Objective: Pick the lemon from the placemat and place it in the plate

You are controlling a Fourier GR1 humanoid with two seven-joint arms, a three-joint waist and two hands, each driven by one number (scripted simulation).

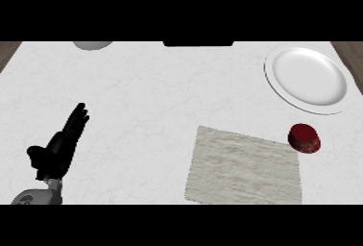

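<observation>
A grey woven placemat [245, 168] lies at the lower middle-right of the white counter, with nothing resting on its middle. No yellow lemon shows anywhere. A dark red rounded object [305, 138] sits at the mat's upper right corner, touching or just overlapping its edge. The white plate [307, 79] stands at the upper right with nothing on it. My left hand [60, 146] rests at the lower left, open, fingers straight and pointing away, far from the mat. My right hand is out of sight.
A pale grey rounded object [92, 44] peeks in at the counter's far edge, upper left. A black item [199, 43] sits at the far edge, centre. Brown floor shows past both top corners of the counter.
</observation>
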